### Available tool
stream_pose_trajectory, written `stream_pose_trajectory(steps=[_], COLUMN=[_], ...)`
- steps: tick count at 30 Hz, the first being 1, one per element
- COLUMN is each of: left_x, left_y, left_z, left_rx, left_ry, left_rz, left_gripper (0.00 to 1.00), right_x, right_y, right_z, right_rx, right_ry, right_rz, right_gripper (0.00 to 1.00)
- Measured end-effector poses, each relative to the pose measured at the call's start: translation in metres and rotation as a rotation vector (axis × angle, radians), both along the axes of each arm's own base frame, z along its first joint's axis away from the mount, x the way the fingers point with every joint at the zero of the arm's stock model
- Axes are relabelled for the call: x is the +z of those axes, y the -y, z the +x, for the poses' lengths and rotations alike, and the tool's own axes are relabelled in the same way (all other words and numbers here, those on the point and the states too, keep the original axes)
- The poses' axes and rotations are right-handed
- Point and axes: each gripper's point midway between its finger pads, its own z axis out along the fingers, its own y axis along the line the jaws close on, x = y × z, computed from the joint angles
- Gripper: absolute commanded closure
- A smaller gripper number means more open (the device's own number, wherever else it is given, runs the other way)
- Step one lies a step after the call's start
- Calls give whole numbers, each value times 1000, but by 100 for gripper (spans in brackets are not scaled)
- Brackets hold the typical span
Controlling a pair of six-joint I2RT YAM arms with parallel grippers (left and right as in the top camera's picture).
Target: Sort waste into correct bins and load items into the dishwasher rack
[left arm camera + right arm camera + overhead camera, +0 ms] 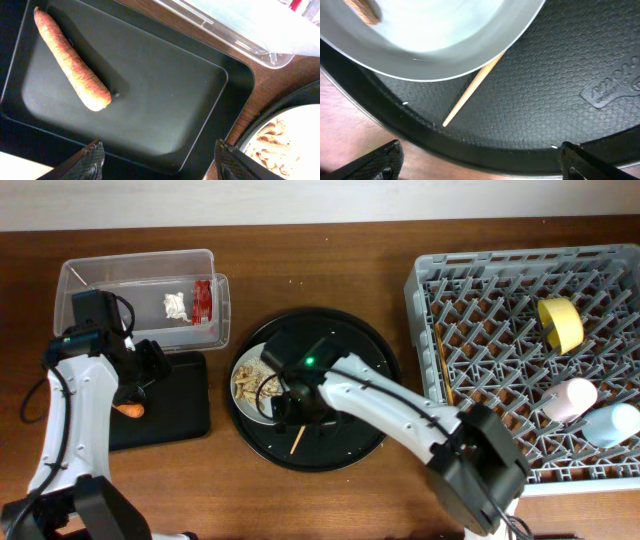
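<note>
The orange carrot stick (130, 409) (70, 60) lies in the shallow black tray (185, 415) (165, 85). My left gripper (153, 366) (160, 162) is open and empty above that tray. The clear tub (140, 275) (240, 25) holds the white tissue (176, 305) and the red wrapper (202, 301). The pale plate (243, 408) (435, 45) with beige scraps (247, 382) (272, 145) sits on the round black tray. My right gripper (283, 408) (480, 167) is open and empty beside the plate, near a chopstick (297, 440) (472, 90). The rack (480, 310) holds the yellow bowl (561, 323), pink cup (568, 397), blue cup (610, 423) and another chopstick (441, 365).
The round black tray (350, 340) (545, 95) stands in the middle of the brown wooden table, between the black tray and the rack. Its raised rim lies just in front of my right fingers.
</note>
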Motion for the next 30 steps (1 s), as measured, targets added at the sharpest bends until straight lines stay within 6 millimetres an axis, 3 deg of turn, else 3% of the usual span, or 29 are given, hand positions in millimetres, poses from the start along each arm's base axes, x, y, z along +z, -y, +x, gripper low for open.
stream_pose_trajectory(steps=[3, 7, 12, 23, 28, 30], left_x=[0, 0, 0, 0, 0, 0], left_y=[0, 0, 0, 0, 0, 0], left_z=[0, 0, -1, -1, -1, -1], left_rx=[0, 0, 0, 0, 0, 0], left_ry=[0, 0, -4, -4, -5, -6], left_rz=[0, 0, -1, -1, -1, -1], left_gripper=[30, 30, 30, 30, 30, 30], right_x=[-11, -15, -54, -52, -54, -55], right_y=[-6, -4, 1, 34, 71, 67], right_z=[-10, -5, -6, -5, 36, 47], right_rx=[5, -23, -38, -151, -186, -93], right_ry=[17, 56, 11, 26, -57, -53], right_rz=[-59, -91, -170, -315, -237, -163], right_gripper=[2, 2, 1, 2, 2, 2])
